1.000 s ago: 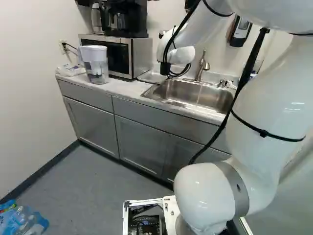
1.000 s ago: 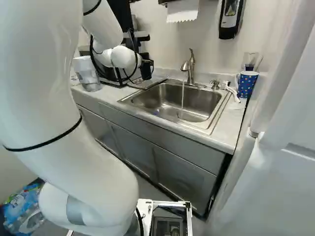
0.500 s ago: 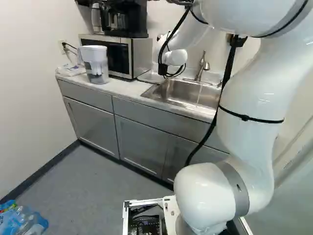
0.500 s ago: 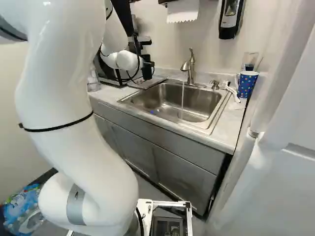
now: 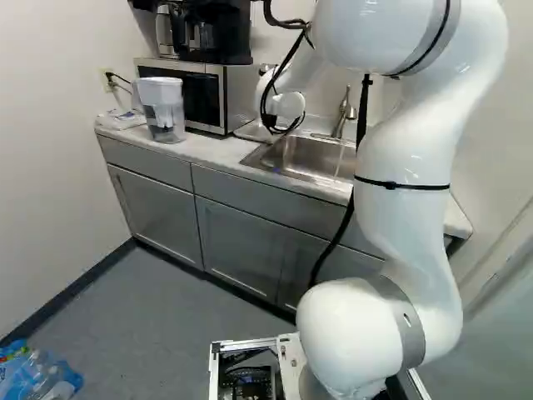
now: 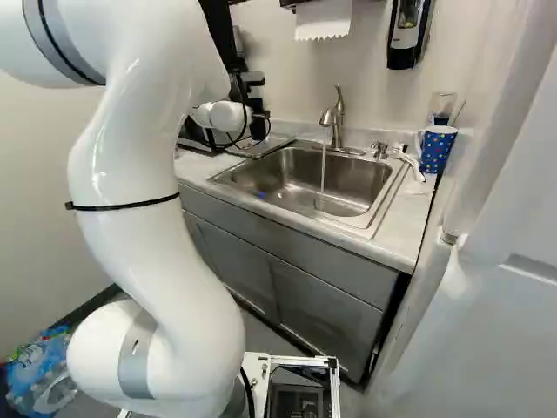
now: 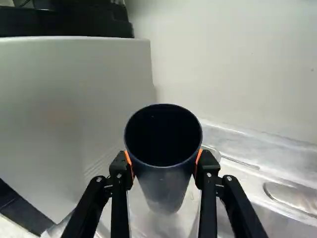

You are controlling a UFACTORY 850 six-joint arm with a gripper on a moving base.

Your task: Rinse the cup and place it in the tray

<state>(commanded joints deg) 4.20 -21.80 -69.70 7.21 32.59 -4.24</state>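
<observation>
My gripper (image 6: 260, 127) is at the far end of the arm in the right base view, low over the tray (image 6: 268, 147) left of the sink. In the wrist view the gripper (image 7: 163, 166) is shut on a dark cup (image 7: 164, 183), its orange pads at two sides just below the rim. The cup's mouth faces the camera; whether its bottom touches anything, I cannot tell. Water runs from the faucet (image 6: 335, 116) into the steel sink (image 6: 305, 178). The base views do not show the cup clearly.
A microwave (image 5: 200, 96) stands close beside the gripper, with a water pitcher (image 5: 163, 112) on its other side. Right of the sink are a blue spotted cup (image 6: 437, 150) and a white brush (image 6: 408, 162). A dispenser (image 6: 408, 33) hangs on the wall.
The arm's elbow has swung left in the left base view and right in the right one. The wrist has come lower toward the microwave side, carrying the dark cup. The base has stayed put.
</observation>
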